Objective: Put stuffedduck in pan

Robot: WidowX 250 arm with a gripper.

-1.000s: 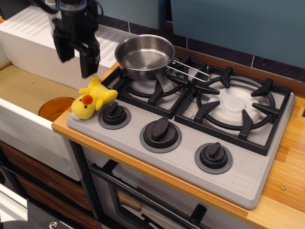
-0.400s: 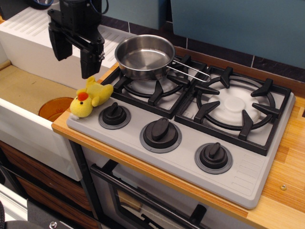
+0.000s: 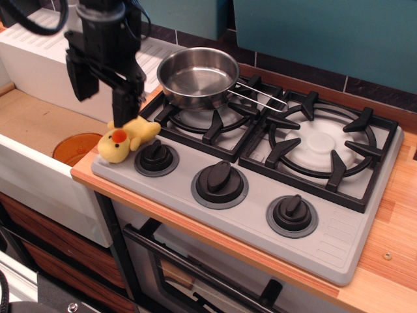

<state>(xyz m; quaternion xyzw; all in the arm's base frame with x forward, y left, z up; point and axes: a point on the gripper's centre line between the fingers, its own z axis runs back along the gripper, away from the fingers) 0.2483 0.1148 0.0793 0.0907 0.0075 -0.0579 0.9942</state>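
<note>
The stuffedduck point(image 3: 128, 138), small and yellow with an orange-red beak, lies on its side at the stove's front left corner, next to the leftmost knob. My gripper point(image 3: 101, 96) is open just above it and slightly to its left. The right finger point(image 3: 124, 104) hangs above the duck's neck, and the left finger point(image 3: 77, 81) hangs over the sink side. The jaws hold nothing. The shiny steel pan point(image 3: 197, 77) stands empty on the back left burner, its wire handle point(image 3: 257, 98) pointing right.
Three black knobs point(image 3: 219, 182) line the stove front. The right burner grate point(image 3: 319, 147) is bare. A sink with an orange bowl lies left of the stove, with a white drain rack point(image 3: 39, 45) behind it. The wooden counter edge point(image 3: 195, 228) runs along the front.
The gripper opened wider and came down towards the duck. The duck shifted and turned slightly in place at the stove corner. The pan has not moved.
</note>
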